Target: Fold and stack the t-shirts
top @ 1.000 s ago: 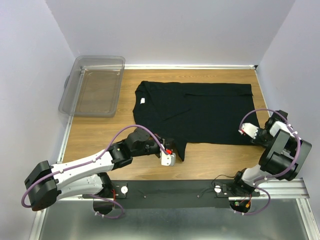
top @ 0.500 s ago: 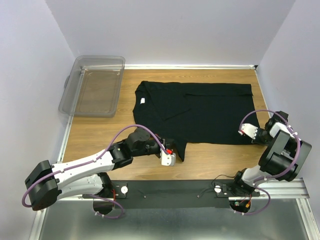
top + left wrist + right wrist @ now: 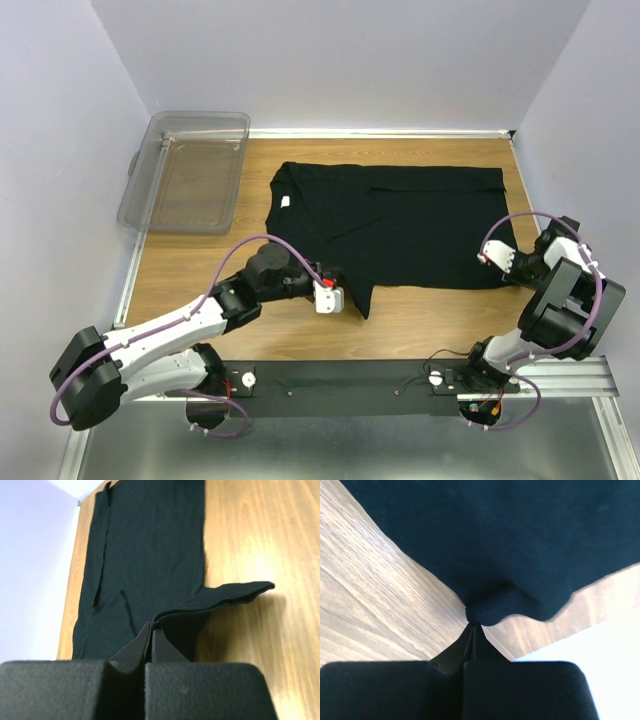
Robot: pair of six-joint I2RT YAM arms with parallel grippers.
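Observation:
One black t-shirt [image 3: 400, 215] lies spread on the wooden table [image 3: 200, 270], its neck with a small white label [image 3: 286, 201] to the left and its hem to the right. My left gripper [image 3: 343, 296] is shut on the shirt's near sleeve edge, which it holds well above the table; in the left wrist view [image 3: 151, 625] the cloth [image 3: 150, 555] runs up from the pinch. My right gripper [image 3: 492, 262] is shut on the shirt's near hem corner at the right; in the right wrist view [image 3: 472, 625] the cloth [image 3: 520, 540] bunches at the tips.
A clear plastic bin [image 3: 188, 172] stands at the back left, partly off the table. Purple walls close in on the left, back and right. A dark rail [image 3: 340, 385] with the arm bases runs along the near edge.
My left gripper has moved slightly away from me with the sleeve edge held. My right gripper has shifted a little away from me with the hem corner. The shirt body has not visibly moved.

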